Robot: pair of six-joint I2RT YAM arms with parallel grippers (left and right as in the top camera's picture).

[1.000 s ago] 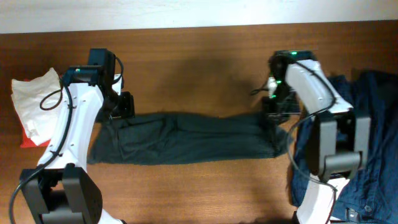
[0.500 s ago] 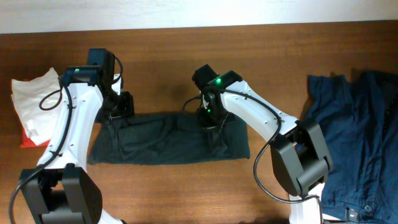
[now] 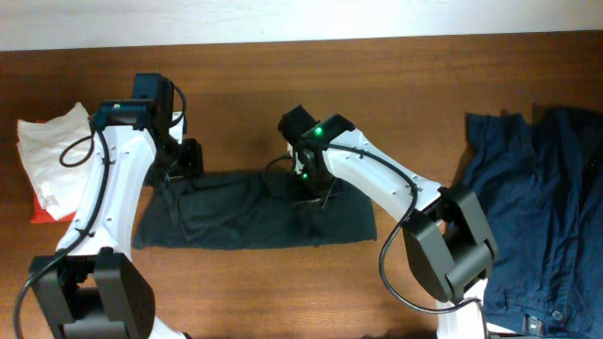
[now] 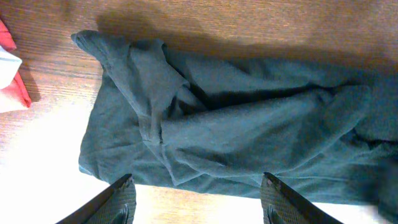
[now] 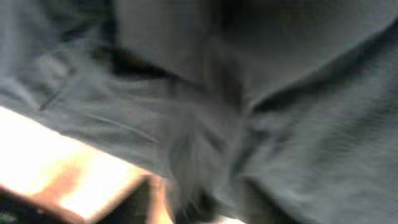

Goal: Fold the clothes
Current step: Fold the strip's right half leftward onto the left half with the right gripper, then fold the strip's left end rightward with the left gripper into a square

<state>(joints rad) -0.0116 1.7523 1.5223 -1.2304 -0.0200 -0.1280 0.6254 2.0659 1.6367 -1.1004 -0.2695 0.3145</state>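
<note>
Dark green garment (image 3: 236,215) is laid on the table (image 3: 377,85), centre-left, with its right end doubled over; left gripper (image 4: 196,199) is held part open over the far-left corner, nothing gripped; right gripper (image 3: 306,186) is set on the fold, but its wrist view is blurred and its grip cannot be told.

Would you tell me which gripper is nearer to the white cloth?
Left. The left gripper sits at the dark garment's left end, close to the white cloth; the right gripper is over the garment's middle, farther off.
</note>
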